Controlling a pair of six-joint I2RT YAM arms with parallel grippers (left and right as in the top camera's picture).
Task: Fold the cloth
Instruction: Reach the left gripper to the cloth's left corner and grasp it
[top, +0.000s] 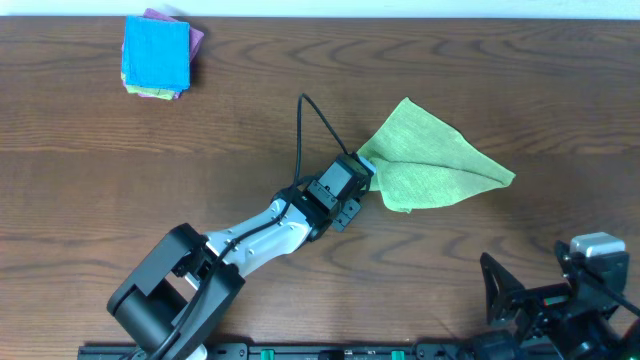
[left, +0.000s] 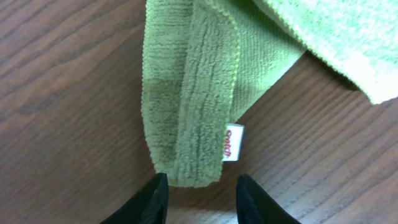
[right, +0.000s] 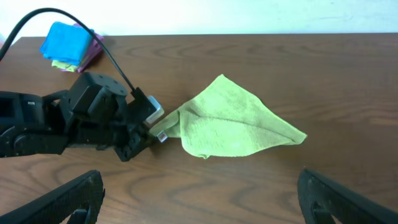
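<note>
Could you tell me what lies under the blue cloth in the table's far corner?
A pink-purple cloth and a yellowish one peek out beneath the blue cloth; their middles, and any others, are covered.

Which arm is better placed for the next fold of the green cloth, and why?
Left. The left gripper is closing at a folded corner of the green cloth, beside its white tag. The right gripper is open, but near the front edge of the table, well apart from the cloth.

The green cloth (right: 233, 121) is seen mid-table, its left corner met by the left gripper (right: 154, 129).
</note>
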